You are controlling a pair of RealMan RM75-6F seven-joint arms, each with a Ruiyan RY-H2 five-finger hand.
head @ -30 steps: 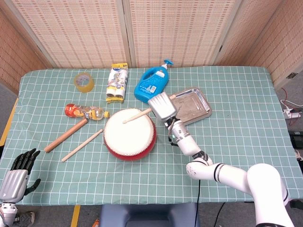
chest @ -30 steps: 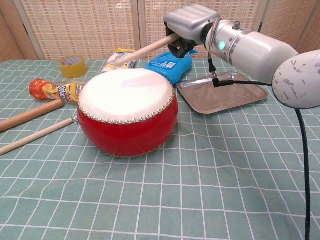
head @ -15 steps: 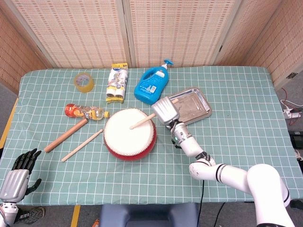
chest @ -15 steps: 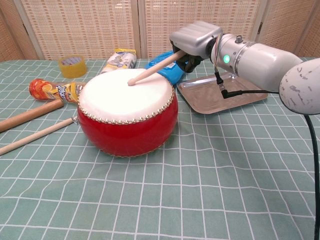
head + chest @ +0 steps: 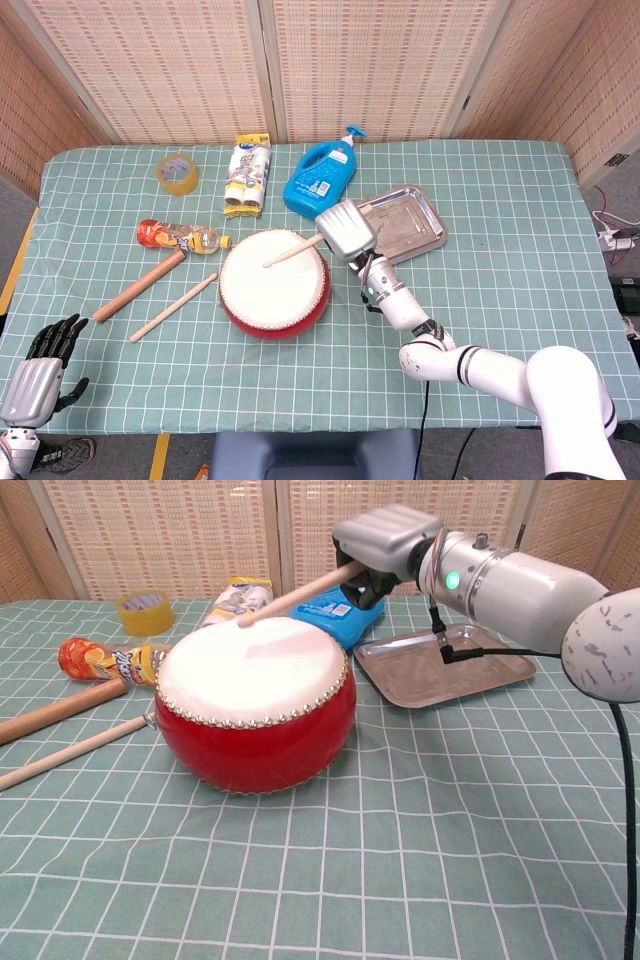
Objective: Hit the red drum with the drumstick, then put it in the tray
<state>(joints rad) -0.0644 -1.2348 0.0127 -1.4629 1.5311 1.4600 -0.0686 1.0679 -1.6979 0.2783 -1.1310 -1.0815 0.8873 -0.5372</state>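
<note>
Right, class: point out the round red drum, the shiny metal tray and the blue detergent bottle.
round red drum (image 5: 255,742), chest view, red side wall.
shiny metal tray (image 5: 440,675), chest view, bare floor.
blue detergent bottle (image 5: 318,182), head view, label.

The right hand (image 5: 385,542) lifted the drumstick (image 5: 295,595) off the drum (image 5: 255,705) after its tip had struck the white skin.

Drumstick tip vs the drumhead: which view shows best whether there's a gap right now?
Chest view. Its low side angle shows the drumstick tip lifted just above the white drum skin, held by the right hand. The head view looks down from above, so the stick simply overlaps the white skin and height cannot be judged.
</note>
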